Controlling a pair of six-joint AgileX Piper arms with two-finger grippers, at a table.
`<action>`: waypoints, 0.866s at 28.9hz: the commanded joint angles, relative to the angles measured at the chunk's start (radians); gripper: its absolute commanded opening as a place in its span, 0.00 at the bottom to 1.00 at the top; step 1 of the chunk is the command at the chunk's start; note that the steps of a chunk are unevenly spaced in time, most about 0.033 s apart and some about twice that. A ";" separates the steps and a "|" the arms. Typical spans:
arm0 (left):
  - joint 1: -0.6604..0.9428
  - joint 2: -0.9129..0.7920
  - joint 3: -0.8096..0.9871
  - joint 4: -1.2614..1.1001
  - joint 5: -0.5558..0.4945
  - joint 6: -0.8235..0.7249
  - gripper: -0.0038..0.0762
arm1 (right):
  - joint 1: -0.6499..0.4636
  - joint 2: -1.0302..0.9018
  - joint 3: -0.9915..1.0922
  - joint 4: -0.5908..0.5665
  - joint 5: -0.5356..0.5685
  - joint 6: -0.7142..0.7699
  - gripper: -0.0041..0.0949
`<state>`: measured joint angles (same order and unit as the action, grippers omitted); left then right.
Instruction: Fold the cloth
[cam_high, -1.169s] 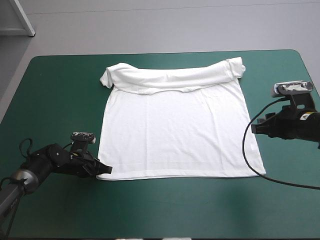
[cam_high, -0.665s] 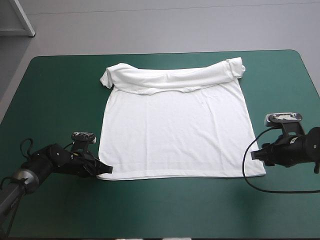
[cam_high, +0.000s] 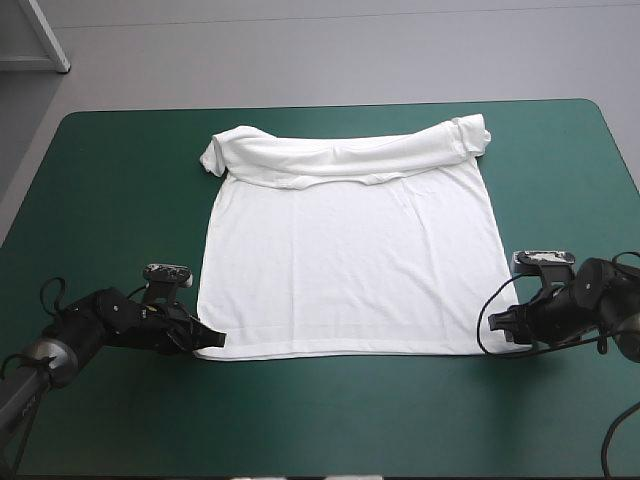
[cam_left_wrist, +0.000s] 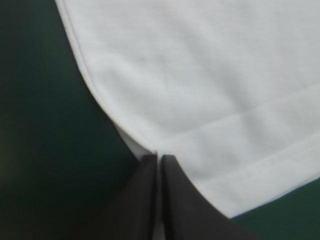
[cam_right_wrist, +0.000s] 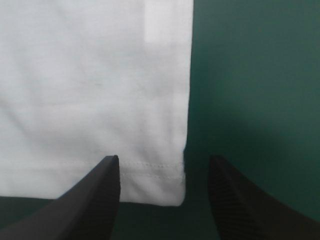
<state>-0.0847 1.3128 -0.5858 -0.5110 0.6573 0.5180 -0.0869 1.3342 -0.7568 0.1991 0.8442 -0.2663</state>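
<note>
Two hem corners decide the coming move, and only one of them is held. The white short-sleeved T-shirt (cam_high: 350, 260) lies spread flat in the middle of the teal-green table (cam_high: 120, 200). Its collar end is rolled over in a band toward the upper part of the frame, and its hem (cam_high: 350, 353) runs straight across the lower part, from one arm to the other. At lower left, the left gripper (cam_high: 208, 338) is at the hem's left corner; its wrist view shows the black fingers (cam_left_wrist: 142, 205) pressed together with a sliver of white cloth caught between them. At lower right, the right gripper (cam_high: 495, 322) is low at the opposite corner with its fingers (cam_right_wrist: 100, 200) parted. In its wrist view that corner lies between them, one finger on the cloth's side and the other on the bare-table side. I judge the right fingers need only pinch that corner; both arms could then carry the hem up toward the collar band.
</note>
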 joint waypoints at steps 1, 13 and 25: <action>-0.010 0.015 0.012 0.007 0.007 -0.002 0.07 | -0.007 0.017 -0.020 0.013 -0.015 -0.011 0.54; -0.010 0.015 0.016 0.005 -0.039 -0.002 0.07 | 0.009 0.055 -0.020 0.123 0.047 -0.121 0.10; -0.010 -0.200 -0.055 -0.146 -0.116 0.080 0.07 | 0.013 -0.144 -0.165 0.337 -0.048 -0.270 0.03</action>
<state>-0.0878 1.1936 -0.5708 -0.6121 0.5788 0.5910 -0.0758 1.2842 -0.8262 0.4279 0.8318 -0.4633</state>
